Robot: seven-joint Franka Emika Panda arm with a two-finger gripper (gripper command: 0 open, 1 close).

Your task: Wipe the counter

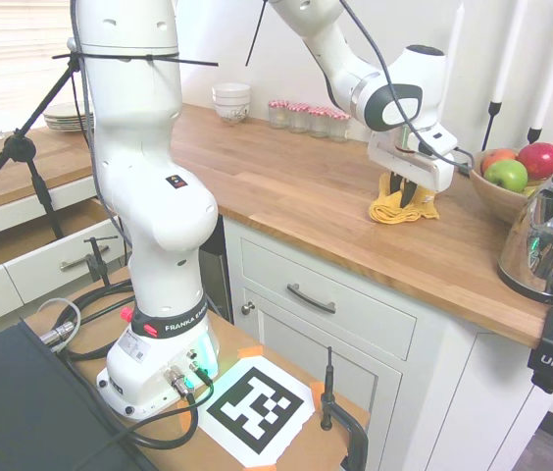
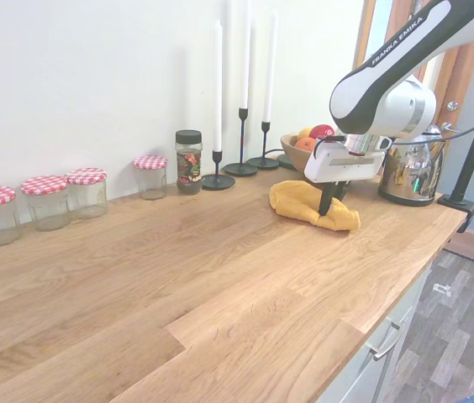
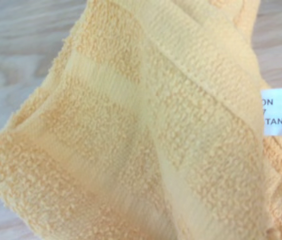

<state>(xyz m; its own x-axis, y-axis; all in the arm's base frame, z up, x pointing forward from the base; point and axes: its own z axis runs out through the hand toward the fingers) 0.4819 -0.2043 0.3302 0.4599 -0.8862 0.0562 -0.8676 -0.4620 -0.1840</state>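
Bare bench (image 2: 178, 285) is lying open across lower left and centre of second exterior frame. Jars (image 2: 48, 200), candlesticks (image 2: 241, 138) are lining upper back edge; fruit bowl (image 2: 297, 151), kettle (image 2: 409, 172) are crowding upper right.

the gripper (image 2: 331, 204) fingertips are buried in the yellow cloth (image 2: 304, 203), whose label (image 3: 277, 111) print is cut off.

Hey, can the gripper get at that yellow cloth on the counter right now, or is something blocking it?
Probably yes. The gripper is already down on the yellow cloth, its dark fingers pressed into the folds. Nothing lies between them; the fruit bowl and kettle stand off to the side on the counter.
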